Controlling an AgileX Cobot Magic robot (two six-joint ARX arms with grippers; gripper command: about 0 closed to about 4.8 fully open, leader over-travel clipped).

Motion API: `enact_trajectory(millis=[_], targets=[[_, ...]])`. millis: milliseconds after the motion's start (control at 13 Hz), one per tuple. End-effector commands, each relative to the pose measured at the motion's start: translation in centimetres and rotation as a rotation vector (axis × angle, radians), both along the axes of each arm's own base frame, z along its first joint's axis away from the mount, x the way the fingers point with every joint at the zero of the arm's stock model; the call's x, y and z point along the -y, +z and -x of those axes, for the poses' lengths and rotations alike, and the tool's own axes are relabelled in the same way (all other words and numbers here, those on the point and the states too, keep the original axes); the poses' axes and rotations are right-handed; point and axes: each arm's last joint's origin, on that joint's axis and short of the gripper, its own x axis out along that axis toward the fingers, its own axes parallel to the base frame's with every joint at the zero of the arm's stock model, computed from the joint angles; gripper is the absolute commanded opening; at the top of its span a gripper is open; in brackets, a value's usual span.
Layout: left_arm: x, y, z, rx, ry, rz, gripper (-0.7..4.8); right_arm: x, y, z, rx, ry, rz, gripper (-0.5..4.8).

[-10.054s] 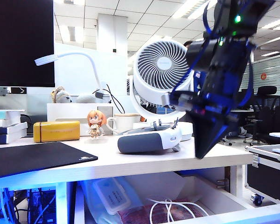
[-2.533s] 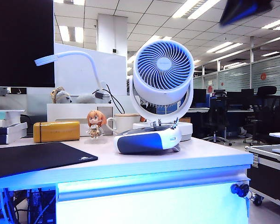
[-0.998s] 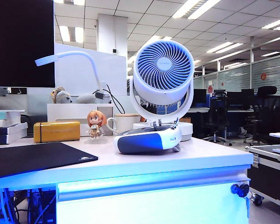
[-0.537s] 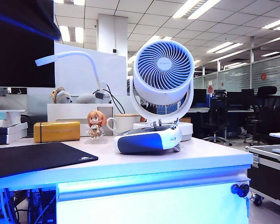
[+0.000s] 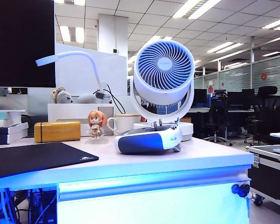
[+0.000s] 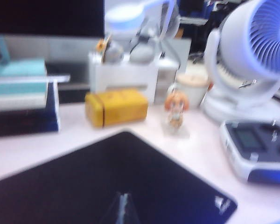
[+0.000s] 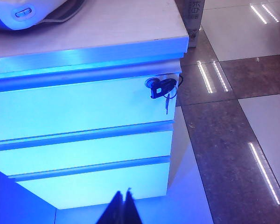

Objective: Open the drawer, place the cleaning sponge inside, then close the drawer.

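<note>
Now your drawer (image 7: 79,105) is shut again, sponge unseen (presumably inside). Left pincer (image 6: 123,205) hangs together over the table (image 6: 46,144); right pincer (image 7: 122,201), together, faces the front.

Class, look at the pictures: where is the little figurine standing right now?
In the exterior view the figurine stands on the desk, left of centre, between the yellow box and the mug, behind the black mat.

White fan (image 5: 163,74), figurine (image 5: 96,124), yellow box (image 5: 57,131), black mat (image 5: 32,157), white-navy gadget (image 5: 148,139)
</note>
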Motion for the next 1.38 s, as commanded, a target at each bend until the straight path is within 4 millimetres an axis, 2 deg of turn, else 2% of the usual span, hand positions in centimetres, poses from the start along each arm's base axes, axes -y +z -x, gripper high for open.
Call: enact_trajectory(millis=[77, 153, 460, 691, 1151, 1228, 1381], targets=[[-0.1, -2.0, 0.5, -0.019, 0.003, -0.003, -0.05, 0.0, 0.3, -0.1, 0.018, -0.003, -0.010, 0.13], [-0.2, -2.9, 0.5, -0.053, 0.007, -0.008, -0.05, 0.0, 0.3, -0.1, 0.019, -0.003, -0.011, 0.13], [-1.5, -4.3, 0.5, -0.194, 0.115, -0.062, -0.05, 0.0, 0.3, -0.1, 0.019, -0.003, -0.010, 0.13], [-1.7, -4.3, 0.5, -0.199, 0.149, -0.125, -0.05, 0.0, 0.3, -0.1, 0.019, -0.002, -0.011, 0.13], [-1.7, -4.3, 0.5, -0.194, 0.149, -0.123, -0.04, 0.0, 0.3, -0.1, 0.019, -0.001, -0.011, 0.13], [-1.7, -4.3, 0.5, -0.195, 0.149, -0.123, -0.04, 0.2, 0.4, 0.0, 0.035, -0.012, -0.020, 0.13], [-1.7, -4.3, 0.5, -0.191, 0.150, -0.123, -0.04, 1.7, 1.2, 0.2, 0.151, -0.145, -0.049, 0.13]])
